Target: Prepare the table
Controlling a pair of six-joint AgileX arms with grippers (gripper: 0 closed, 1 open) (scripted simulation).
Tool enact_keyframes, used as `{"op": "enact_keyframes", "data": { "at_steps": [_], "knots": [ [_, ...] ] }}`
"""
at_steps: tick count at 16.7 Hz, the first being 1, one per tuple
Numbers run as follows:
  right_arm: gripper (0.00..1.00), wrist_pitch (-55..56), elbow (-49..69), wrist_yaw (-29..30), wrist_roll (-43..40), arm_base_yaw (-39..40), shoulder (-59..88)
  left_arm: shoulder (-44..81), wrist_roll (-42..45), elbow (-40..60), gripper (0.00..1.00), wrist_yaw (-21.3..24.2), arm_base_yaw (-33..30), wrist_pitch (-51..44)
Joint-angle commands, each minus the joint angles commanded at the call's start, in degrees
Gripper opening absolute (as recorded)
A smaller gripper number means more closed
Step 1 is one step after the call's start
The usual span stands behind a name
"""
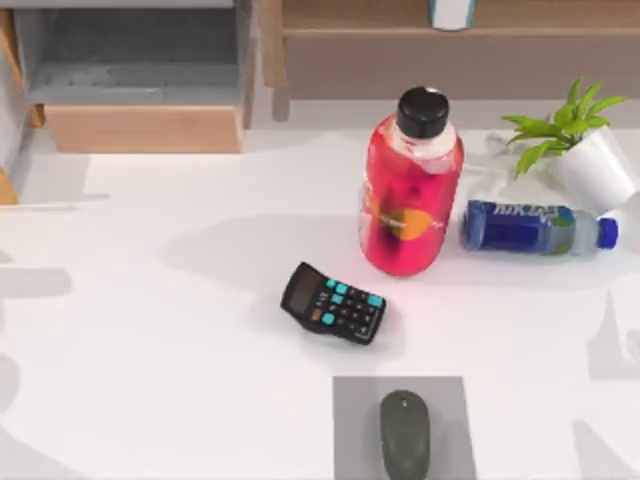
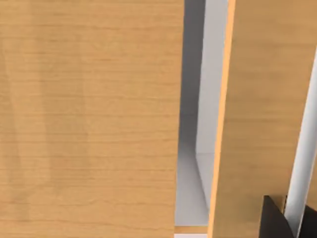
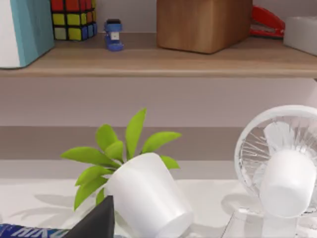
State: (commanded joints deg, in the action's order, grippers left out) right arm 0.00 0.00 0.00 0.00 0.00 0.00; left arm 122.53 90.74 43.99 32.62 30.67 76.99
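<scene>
The white table (image 1: 150,300) carries a tall red bottle (image 1: 410,190) with a black cap, standing near the back middle. A blue bottle (image 1: 530,228) lies on its side to the red bottle's right. A black calculator (image 1: 333,303) lies at an angle in the middle. A dark mouse (image 1: 404,432) rests on a grey mat (image 1: 355,400) at the front edge. A dark part of my left gripper (image 2: 275,220) sits close to light-wood panels. A dark part of my right gripper (image 3: 96,223) is near the tilted white plant pot (image 3: 146,198).
A light-wood shelf unit (image 1: 140,125) with grey compartments stands at the back left. A back shelf (image 3: 148,62) holds a colour cube (image 3: 73,19), a small blue item (image 3: 114,34) and a wooden block (image 3: 203,22). A white fan (image 3: 280,168) stands beside the pot (image 1: 590,165).
</scene>
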Motion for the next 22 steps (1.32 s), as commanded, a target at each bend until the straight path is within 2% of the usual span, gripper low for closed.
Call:
{"op": "enact_keyframes", "data": {
  "at_steps": [6, 13, 19, 22],
  "knots": [
    [1.00, 0.0, 0.0, 0.0, 0.0, 0.0, 0.0, 4.7, -0.3, 10.6, 0.00, -3.7, -3.9, -5.8],
    [1.00, 0.0, 0.0, 0.0, 0.0, 0.0, 0.0, 5.8, -0.6, 12.7, 0.00, -4.6, -4.4, -7.4],
    [1.00, 0.0, 0.0, 0.0, 0.0, 0.0, 0.0, 11.6, -0.6, 25.8, 0.00, -7.4, -7.5, -14.0],
    [1.00, 0.0, 0.0, 0.0, 0.0, 0.0, 0.0, 12.8, -0.8, 27.9, 0.00, -8.0, -8.2, -15.4]
  ]
}}
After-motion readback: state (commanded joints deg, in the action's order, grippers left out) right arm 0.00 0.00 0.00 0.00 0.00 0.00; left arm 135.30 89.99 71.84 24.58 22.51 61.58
